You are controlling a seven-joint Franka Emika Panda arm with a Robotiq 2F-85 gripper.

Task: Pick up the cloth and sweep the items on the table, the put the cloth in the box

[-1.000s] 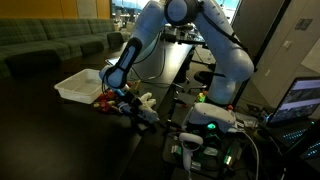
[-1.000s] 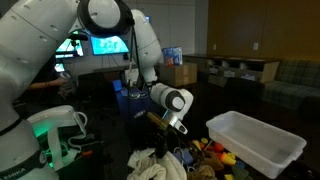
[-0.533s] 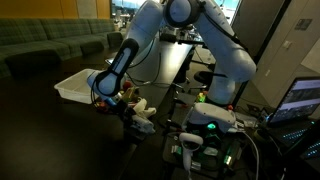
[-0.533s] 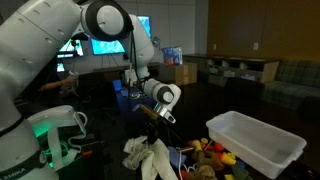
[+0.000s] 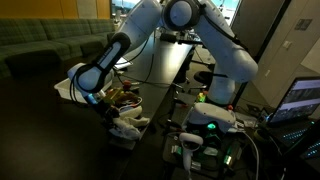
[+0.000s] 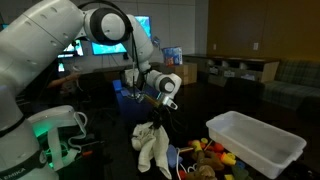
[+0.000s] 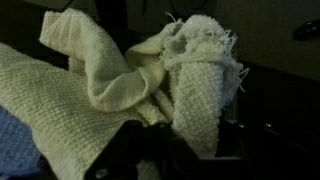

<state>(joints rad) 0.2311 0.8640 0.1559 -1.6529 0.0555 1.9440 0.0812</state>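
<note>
My gripper (image 6: 155,112) is shut on the cloth (image 6: 153,148), an off-white rag that hangs from it in loose folds above the black table (image 6: 215,118). In the wrist view the cloth (image 7: 200,90) fills most of the picture, bunched between the dark fingers (image 7: 225,140). The items (image 6: 208,156), small red, orange and yellow pieces, lie in a heap just beside the hanging cloth. The white box (image 6: 255,140) stands beyond the heap. In an exterior view the cloth (image 5: 126,127) hangs below the arm, and the arm covers most of the box (image 5: 66,86).
An equipment bench with a green light (image 5: 210,125) stands close to the robot base. Lit monitors (image 6: 105,45) and cardboard boxes (image 6: 181,72) are at the back. A sofa (image 5: 50,45) runs along the far wall. A laptop (image 5: 300,100) sits at the edge.
The arm has swung across the table. The cloth, already held a second ago, has moved with the arm and still hangs from the gripper.
</note>
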